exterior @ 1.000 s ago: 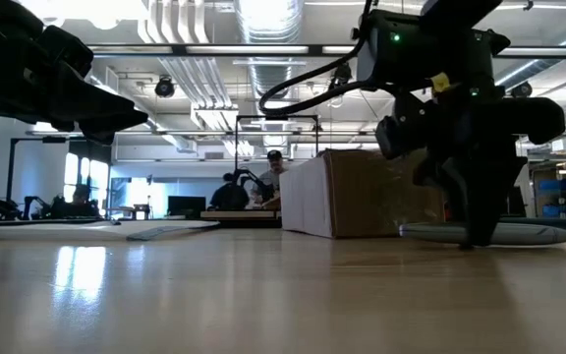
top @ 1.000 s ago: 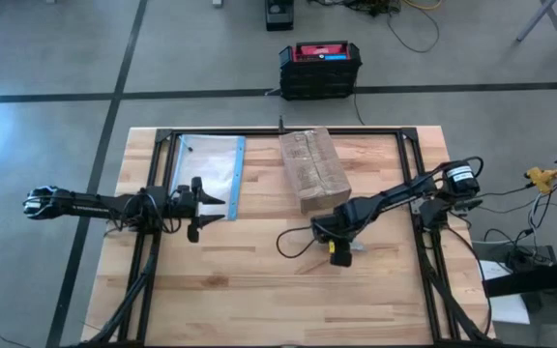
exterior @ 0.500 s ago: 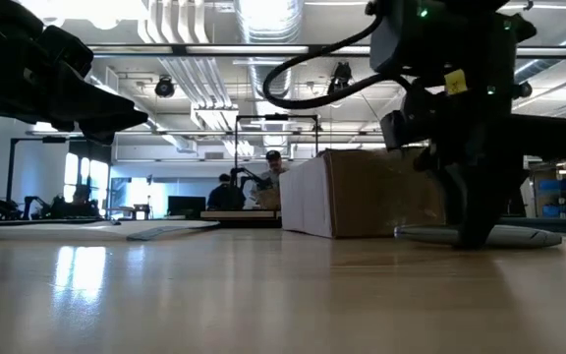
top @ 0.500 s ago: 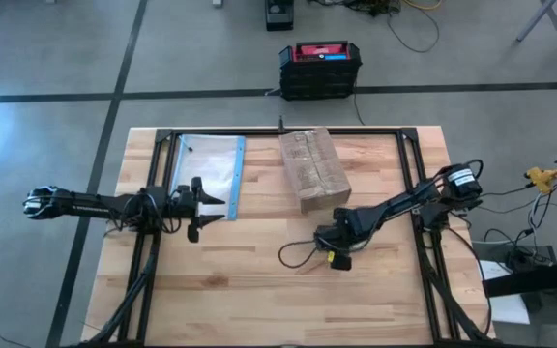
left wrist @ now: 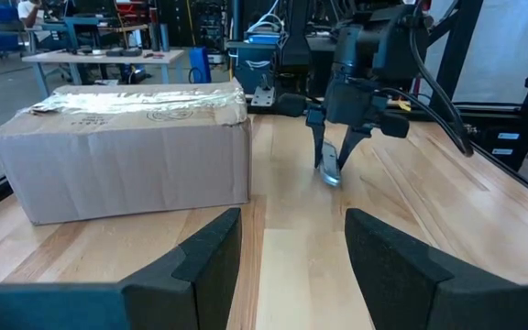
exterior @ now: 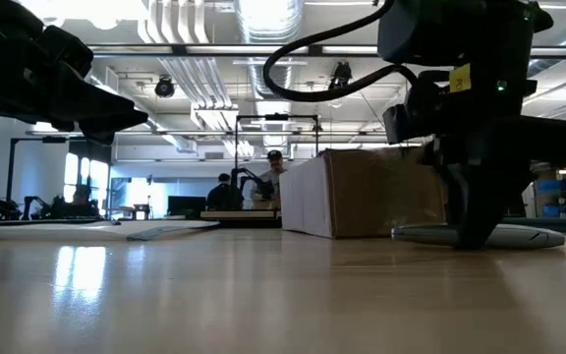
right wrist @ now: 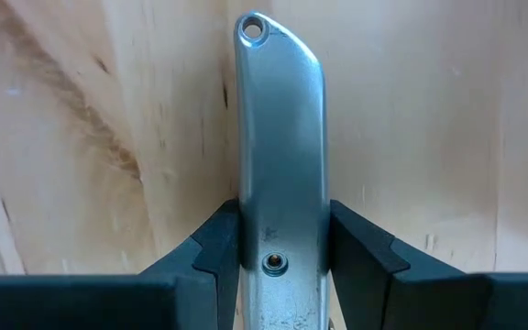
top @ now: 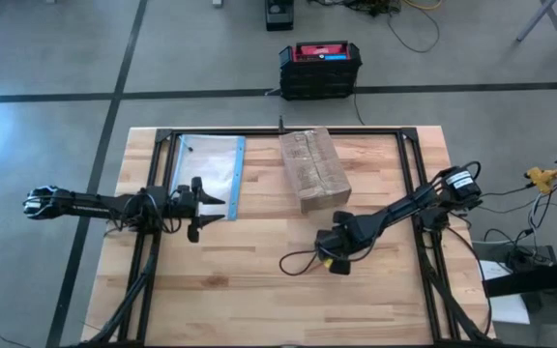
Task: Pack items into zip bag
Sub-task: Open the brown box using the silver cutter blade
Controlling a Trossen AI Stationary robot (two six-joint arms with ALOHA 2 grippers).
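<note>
The desk [top: 259,280] is pale planked wood with a soft sheen. The slim tool [right wrist: 280,156] looks like brushed grey metal. The box [left wrist: 122,147] is matt brown cardboard, its top taped glossy. The zip bag [top: 208,169] seems clear, shiny plastic.

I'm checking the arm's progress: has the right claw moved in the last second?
Yes. In the high view the right claw, shut on the grey tool, has drifted toward the table's near edge, away from the cardboard box.
</note>
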